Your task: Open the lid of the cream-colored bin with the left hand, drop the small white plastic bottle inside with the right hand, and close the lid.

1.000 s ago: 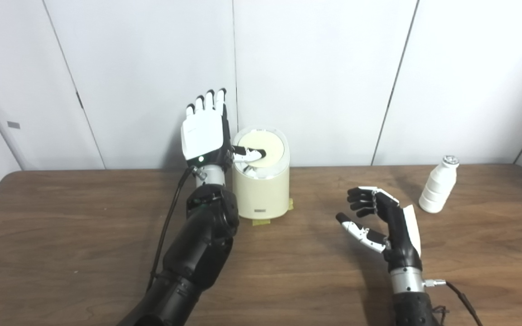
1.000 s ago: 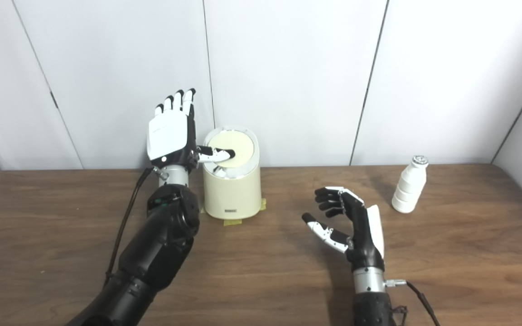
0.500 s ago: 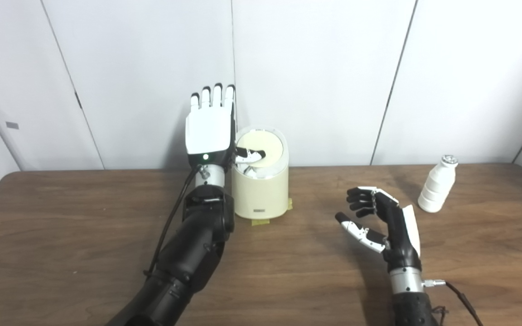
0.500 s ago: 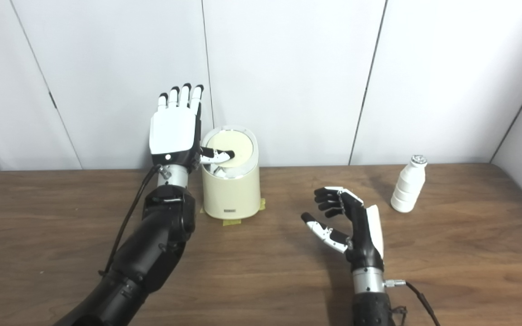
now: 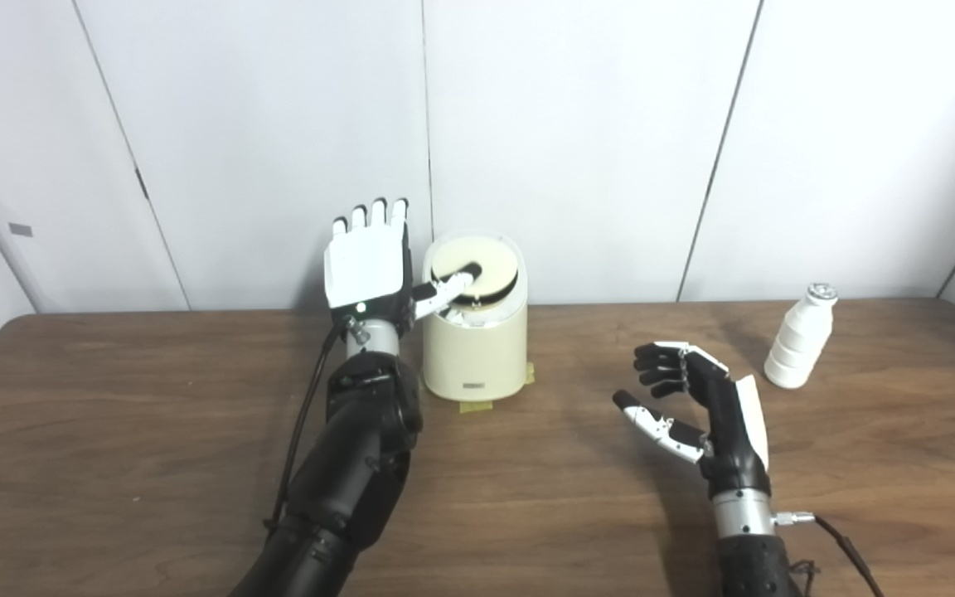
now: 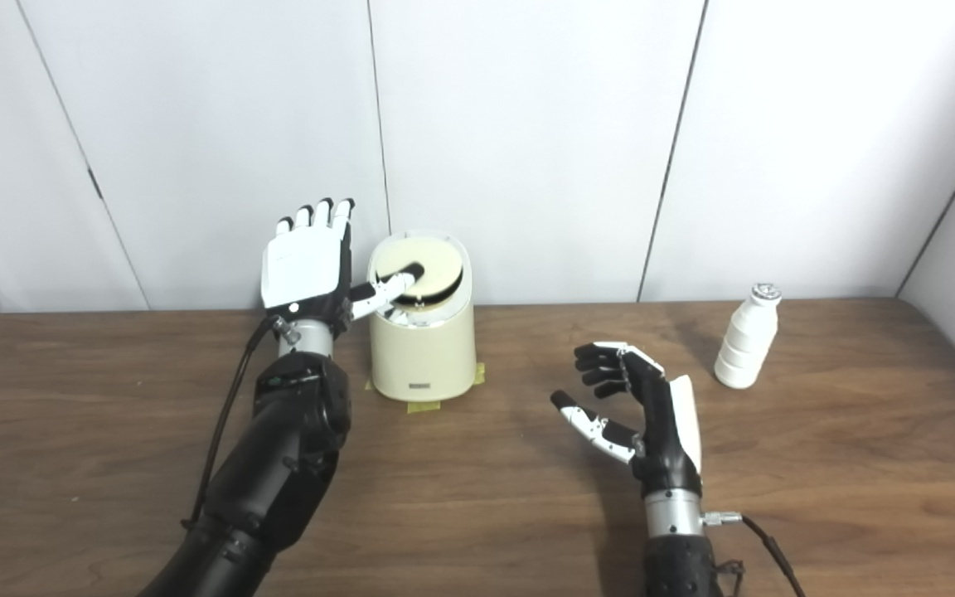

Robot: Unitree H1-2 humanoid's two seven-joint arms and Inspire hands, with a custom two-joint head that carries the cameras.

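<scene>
Left eye view, w/ right eye view showing the same scene from slightly to one side: wooden desk (image 5: 154,431) against a white panelled wall (image 5: 577,124). Cream-colored bin (image 5: 475,344) stands upright near the back edge, left of centre, on bits of yellowish tape (image 5: 477,405) that show at its base. Its round lid (image 5: 477,267) is tilted, w/ a dark gap visible under the right-hand edge, so the bin is partly open. Left robot hand (image 5: 366,265) is raised just beside the bin's left side, back of hand toward the cameras, fingers (image 5: 378,213) straight up and spread, grasping nothing; only the thumb (image 5: 444,290) reaches sideways over the rim, tip touching the lid near its centre. Right robot hand (image 5: 697,406) sits low over the desk at centre-right, palm facing left, fingers loosely curled w/ the thumb apart, released and empty; it does not touch the desk surface. Small white plastic bottle (image 5: 801,338) stands upright near the desk's back right corner, silver cap on top, well apart from the bin and clear of the right robot hand. A black cable (image 5: 312,406) runs down along the left forearm.
</scene>
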